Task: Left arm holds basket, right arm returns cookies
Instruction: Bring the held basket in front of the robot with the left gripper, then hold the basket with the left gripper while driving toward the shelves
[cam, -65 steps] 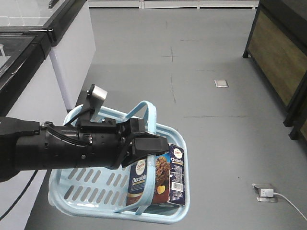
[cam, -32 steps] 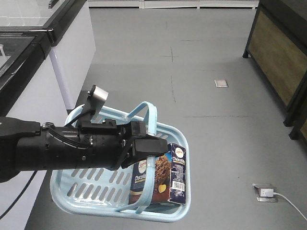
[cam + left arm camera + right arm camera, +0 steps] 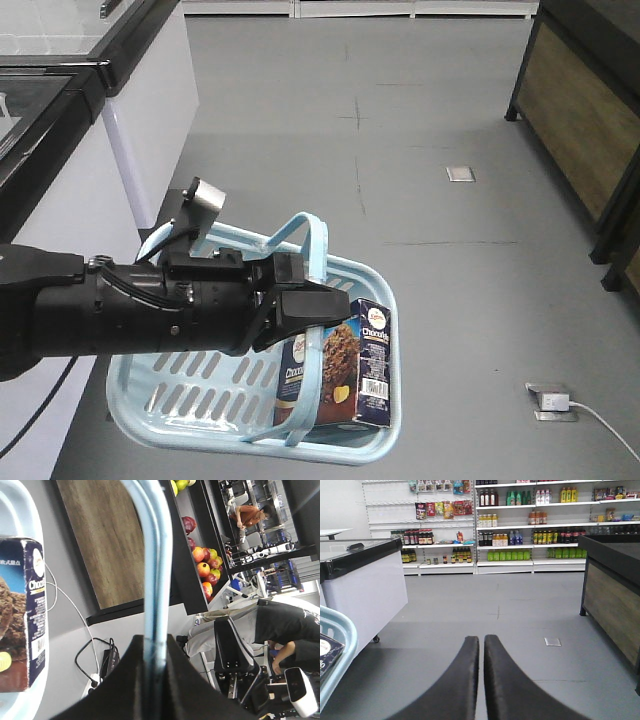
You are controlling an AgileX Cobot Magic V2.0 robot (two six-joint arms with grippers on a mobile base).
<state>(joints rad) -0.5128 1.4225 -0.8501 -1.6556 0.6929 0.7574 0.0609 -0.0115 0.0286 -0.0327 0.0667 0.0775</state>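
Left fingers (image 3: 125, 680) clamp the thin handle (image 3: 152, 555) of the blue basket (image 3: 160, 420) (it hangs over the grey floor (image 3: 450, 300)), with the cookies (image 3: 340, 375) upright at its right end. Right fingers (image 3: 462, 680) are pressed together, tips touching.

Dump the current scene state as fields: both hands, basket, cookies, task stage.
left hand: shut on a loop handle of the basket
right hand: shut, nothing between its fingers, pointing down the shop aisle
cookies: upright carton inside the basket, at its right end in the front view, not gripped
background: stocked shelves ahead of the right hand
task stage: basket held; cookies not yet picked up
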